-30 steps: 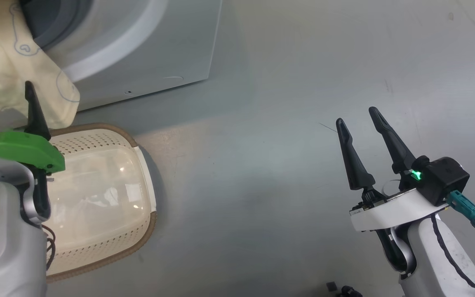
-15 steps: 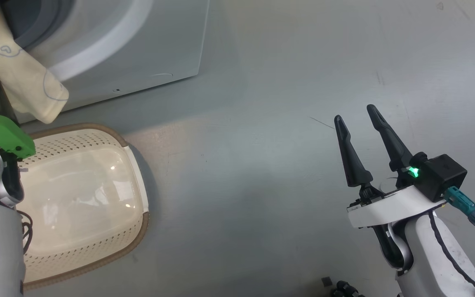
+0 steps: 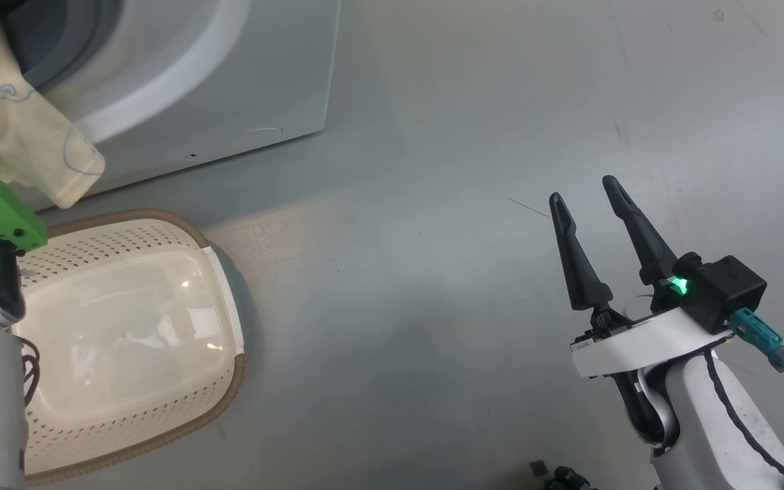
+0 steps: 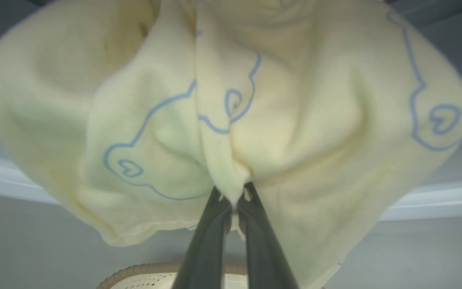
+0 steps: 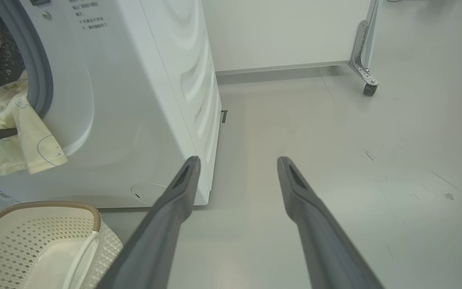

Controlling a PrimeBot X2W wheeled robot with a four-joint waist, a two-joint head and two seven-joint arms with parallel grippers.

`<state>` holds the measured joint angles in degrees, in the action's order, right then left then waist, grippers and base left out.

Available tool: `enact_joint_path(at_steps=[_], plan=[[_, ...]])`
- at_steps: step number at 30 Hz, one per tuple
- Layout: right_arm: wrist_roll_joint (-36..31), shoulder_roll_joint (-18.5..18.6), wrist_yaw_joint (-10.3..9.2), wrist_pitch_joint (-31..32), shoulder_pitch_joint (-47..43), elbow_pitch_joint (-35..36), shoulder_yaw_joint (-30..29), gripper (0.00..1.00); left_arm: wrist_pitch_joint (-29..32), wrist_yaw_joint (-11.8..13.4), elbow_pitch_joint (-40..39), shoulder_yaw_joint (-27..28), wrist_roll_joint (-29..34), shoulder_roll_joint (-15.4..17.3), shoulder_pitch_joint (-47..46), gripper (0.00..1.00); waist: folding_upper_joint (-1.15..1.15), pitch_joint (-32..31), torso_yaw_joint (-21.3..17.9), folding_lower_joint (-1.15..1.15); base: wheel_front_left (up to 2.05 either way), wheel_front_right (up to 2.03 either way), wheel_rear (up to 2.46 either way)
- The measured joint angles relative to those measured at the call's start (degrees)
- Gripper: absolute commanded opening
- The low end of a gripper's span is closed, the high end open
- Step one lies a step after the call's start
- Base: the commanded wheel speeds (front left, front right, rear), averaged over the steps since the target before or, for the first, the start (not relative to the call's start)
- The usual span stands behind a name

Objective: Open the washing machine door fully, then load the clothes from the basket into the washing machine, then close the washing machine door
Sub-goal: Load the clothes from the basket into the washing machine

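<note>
Left gripper (image 4: pixel 237 196) fingers were spread a second ago, now pinched shut on a fold of the clothes (image 4: pixel 295 120), low on the hanging cream cloth. Right gripper (image 3: pixel 582 189) hovers over bare floor (image 3: pixel 433 272), well off to the side, fingers wide apart. Basket (image 3: pixel 225 381) sits on the floor just below the hanging garment, close to the machine front. Garment drapes out over the grey gasket (image 5: pixel 40 80) of the washing machine (image 5: pixel 134 100): top end in the drum mouth, rest hanging down the white front.
</note>
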<state>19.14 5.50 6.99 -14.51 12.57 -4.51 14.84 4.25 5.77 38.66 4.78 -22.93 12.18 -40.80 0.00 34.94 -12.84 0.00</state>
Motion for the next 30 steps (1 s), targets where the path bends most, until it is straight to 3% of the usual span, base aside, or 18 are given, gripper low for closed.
enact_joint_path(at_steps=[16,30], plan=[[0.01,0.33,0.00,0.00,-0.03,0.80,-1.57,1.00,0.85,-1.07,-1.40,-3.31,1.40,0.08,0.31,0.00,0.00,-0.54,2.73,0.00,0.00,0.00,0.00],[0.01,0.35,0.00,0.00,-0.04,0.82,0.13,1.00,5.91,-4.26,-10.57,-5.06,2.81,4.65,0.70,0.00,0.00,-1.06,3.95,0.00,0.00,0.00,0.00]])
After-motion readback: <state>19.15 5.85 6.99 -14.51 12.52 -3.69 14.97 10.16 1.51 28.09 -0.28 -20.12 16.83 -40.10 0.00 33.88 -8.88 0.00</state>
